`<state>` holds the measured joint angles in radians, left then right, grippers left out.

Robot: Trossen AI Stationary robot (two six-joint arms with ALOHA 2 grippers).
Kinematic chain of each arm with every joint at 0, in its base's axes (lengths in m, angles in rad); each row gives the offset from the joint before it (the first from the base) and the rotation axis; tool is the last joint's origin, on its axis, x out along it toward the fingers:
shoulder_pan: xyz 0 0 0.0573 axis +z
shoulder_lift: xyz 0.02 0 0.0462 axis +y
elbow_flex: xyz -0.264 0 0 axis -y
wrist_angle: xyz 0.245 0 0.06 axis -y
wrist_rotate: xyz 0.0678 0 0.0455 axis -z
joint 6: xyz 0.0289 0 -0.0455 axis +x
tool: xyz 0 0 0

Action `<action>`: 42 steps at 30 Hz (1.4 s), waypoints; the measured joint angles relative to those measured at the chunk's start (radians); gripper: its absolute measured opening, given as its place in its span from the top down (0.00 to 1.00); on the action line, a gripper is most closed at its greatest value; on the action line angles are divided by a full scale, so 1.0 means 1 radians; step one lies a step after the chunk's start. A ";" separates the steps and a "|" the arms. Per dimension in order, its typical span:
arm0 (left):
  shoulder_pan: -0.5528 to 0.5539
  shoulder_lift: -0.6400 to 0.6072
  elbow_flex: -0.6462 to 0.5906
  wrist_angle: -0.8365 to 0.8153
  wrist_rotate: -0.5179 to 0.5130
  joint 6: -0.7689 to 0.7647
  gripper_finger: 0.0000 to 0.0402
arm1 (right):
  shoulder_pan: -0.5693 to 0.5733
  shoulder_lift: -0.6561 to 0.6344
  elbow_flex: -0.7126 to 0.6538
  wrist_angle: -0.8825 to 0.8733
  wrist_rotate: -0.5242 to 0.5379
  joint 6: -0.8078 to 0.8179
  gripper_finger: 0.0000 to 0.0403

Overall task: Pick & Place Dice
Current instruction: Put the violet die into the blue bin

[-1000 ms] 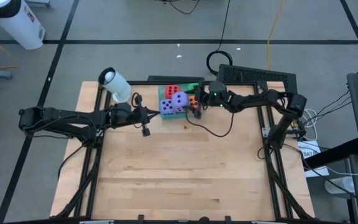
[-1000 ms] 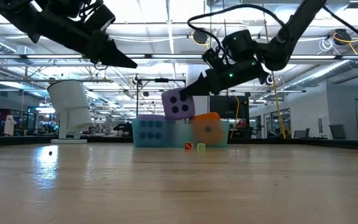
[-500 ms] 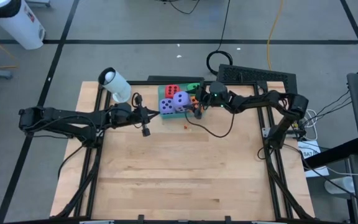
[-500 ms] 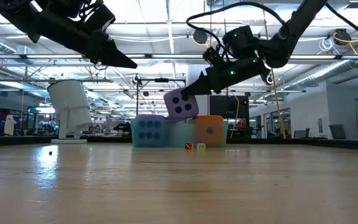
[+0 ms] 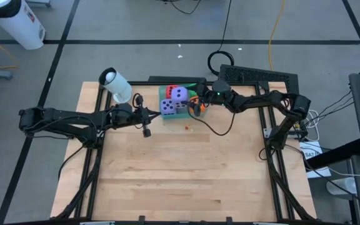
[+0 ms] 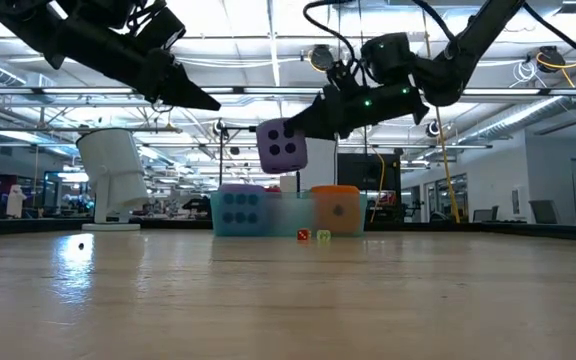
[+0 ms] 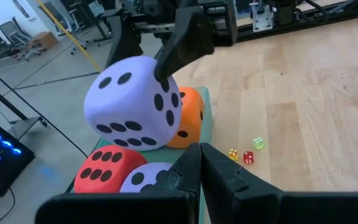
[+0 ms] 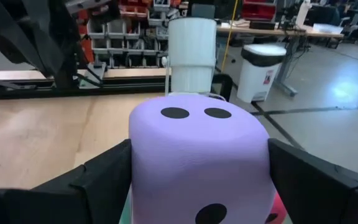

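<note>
My right gripper [image 6: 303, 130] is shut on a purple die [image 6: 281, 146] that hangs above the teal tray [image 6: 273, 215] at the table's far middle. In the tray sit a purple-blue die [image 5: 167, 107], a red die [image 7: 107, 171] and an orange die [image 6: 335, 208]; a green die [image 5: 195, 87] shows at the tray's far side. My left gripper [image 7: 199, 150] hovers shut just left of the tray, pointing at it and holding nothing. My right gripper pinches the purple die by two opposite faces [image 8: 143, 168], one finger [image 8: 98, 180] on each side. The fingers come level from the table's right. The die hangs clear above the tray and the other dice, its two-pip face [image 8: 197, 115] up.
A white cylinder [image 5: 116, 85] stands at the far left of the table, beyond my left arm. A few tiny dice [image 6: 313, 236] lie on the wood just in front of the tray. The near half of the table [image 5: 186, 175] is bare wood.
My right gripper has risen and tipped up to level, keeping its hold. The purple die, which sat tilted on the dice in the tray, is now lifted clear above them and hangs straighter.
</note>
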<state>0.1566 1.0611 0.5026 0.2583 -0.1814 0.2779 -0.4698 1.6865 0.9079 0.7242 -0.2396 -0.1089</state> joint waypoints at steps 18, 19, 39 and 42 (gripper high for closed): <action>0.000 0.000 0.000 -0.038 -0.003 0.000 0.95 | 0.000 0.098 -0.016 -0.044 0.006 0.011 0.18; 0.000 0.000 0.000 -0.041 -0.003 0.000 0.95 | -0.001 0.097 -0.016 -0.056 0.006 0.011 0.18; 0.000 0.000 0.000 -0.022 -0.003 0.005 0.95 | 0.011 0.033 0.020 -0.291 0.027 -0.083 0.18; 0.001 0.000 0.000 0.012 -0.003 0.005 0.95 | 0.019 0.033 0.023 -0.297 0.025 -0.109 0.18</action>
<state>0.1576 1.0615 0.5026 0.2699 -0.1842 0.2834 -0.4504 1.7195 0.9314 0.4268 -0.2142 -0.2176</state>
